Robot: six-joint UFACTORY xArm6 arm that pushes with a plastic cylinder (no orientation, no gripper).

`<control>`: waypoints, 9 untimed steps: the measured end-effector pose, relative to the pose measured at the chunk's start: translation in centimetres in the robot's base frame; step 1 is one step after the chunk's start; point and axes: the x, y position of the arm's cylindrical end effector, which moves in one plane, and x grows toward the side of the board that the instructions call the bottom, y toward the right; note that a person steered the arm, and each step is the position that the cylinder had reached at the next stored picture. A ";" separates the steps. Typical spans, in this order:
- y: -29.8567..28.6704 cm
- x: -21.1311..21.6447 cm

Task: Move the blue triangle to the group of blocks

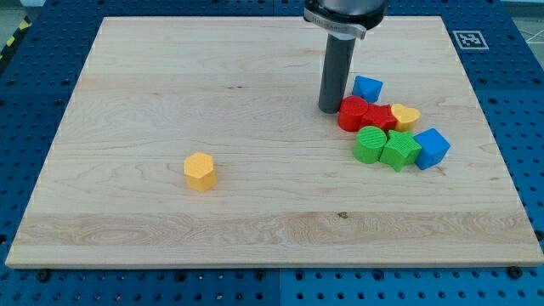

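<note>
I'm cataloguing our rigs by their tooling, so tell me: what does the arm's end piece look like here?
A plain dark grey cylindrical rod, smooth and unmarked, hangs from a wider black round collar with a lighter metallic rim. No cables, labels or jaws show. My tip is simply the rod's flat lower end.

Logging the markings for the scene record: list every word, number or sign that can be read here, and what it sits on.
No words or numbers can be read.
The only sign is a black-and-white square marker on the blue surface just right of the wooden board's top right corner: a coded pattern, no letters.
The blocks carry no print.
</note>
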 end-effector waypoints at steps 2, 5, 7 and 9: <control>3.9 1.7; 1.0 -3.1; 3.2 -7.2; 3.3 -7.2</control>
